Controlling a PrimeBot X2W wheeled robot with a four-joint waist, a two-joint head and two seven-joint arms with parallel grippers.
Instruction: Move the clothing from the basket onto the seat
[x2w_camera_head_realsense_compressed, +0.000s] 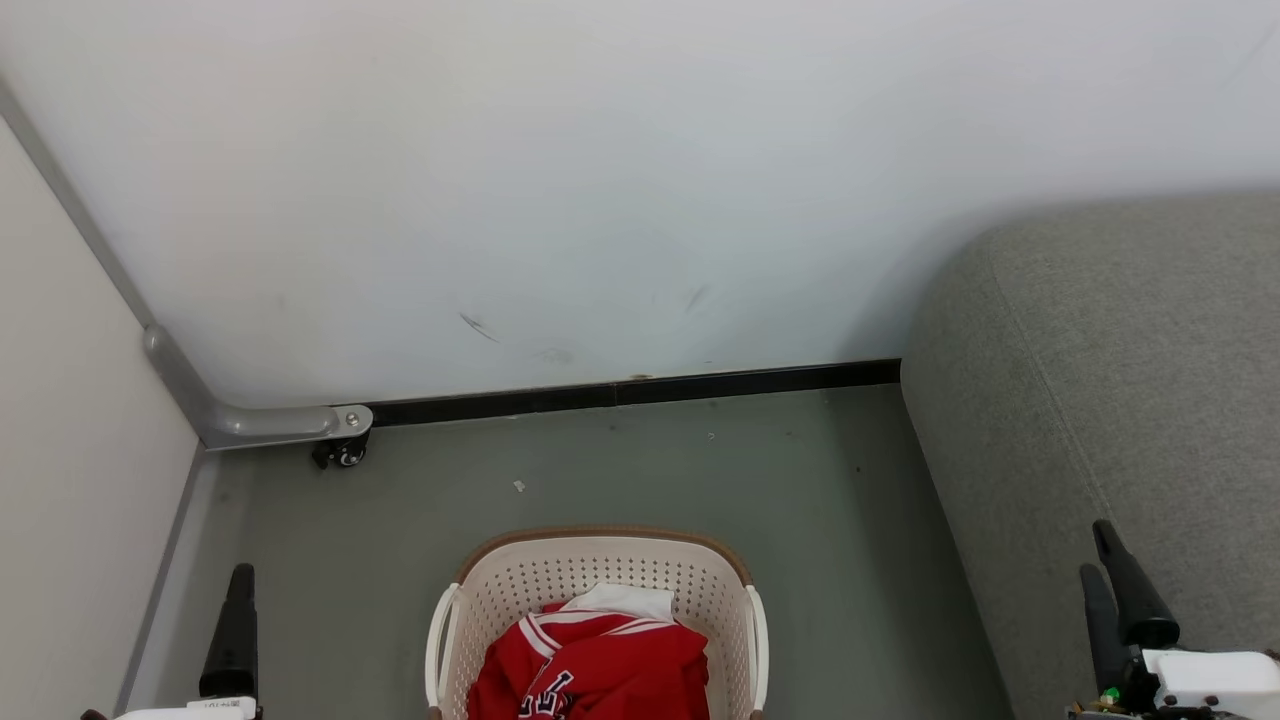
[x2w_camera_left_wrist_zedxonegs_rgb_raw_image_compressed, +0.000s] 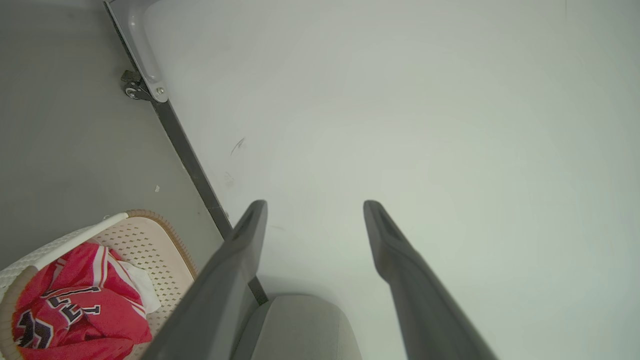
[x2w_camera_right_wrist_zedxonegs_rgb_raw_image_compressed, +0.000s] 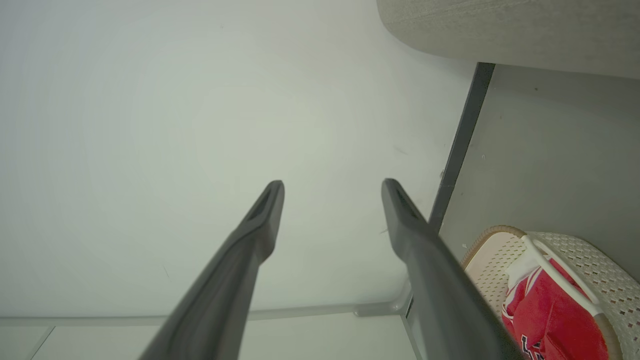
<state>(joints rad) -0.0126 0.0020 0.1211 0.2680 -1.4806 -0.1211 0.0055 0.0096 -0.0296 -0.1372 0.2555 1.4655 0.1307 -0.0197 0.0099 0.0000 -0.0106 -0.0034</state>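
The soft red sports clothing with white panels and dark lettering (x2w_camera_head_realsense_compressed: 590, 665) lies bundled inside the oval cream perforated plastic basket with a brown rim (x2w_camera_head_realsense_compressed: 600, 570). The basket stands on the grey floor (x2w_camera_head_realsense_compressed: 700, 470), between the 2 arms. The large grey woven-fabric seat (x2w_camera_head_realsense_compressed: 1130, 400) is located at the robot's right, apart from the basket. All visible clothing is judged to be awaiting transfer.

The left claw (x2w_camera_left_wrist_zedxonegs_rgb_raw_image_compressed: 315, 212) is held with its 2 fingers apart and empty. The right claw (x2w_camera_right_wrist_zedxonegs_rgb_raw_image_compressed: 332, 192) is likewise held apart and empty. Both are raised clear of the basket and aimed toward the white wall.

The following faults are considered possible:

1. A fingertip may be caught in the perforated wall or under a white side handle (x2w_camera_head_realsense_compressed: 437, 640), so that the light basket is dragged or tipped.
2. Only 1 fold may be pinched, so that the bundle unrolls and trailing fabric snags on the brown rim.
3. The clothing may be released too early and fall onto the floor strip between basket and seat.
4. Clothing set on the rounded seat edge may slide off.

In the head view the basket is cut off by the bottom edge, so a descent is only partly monitored there.
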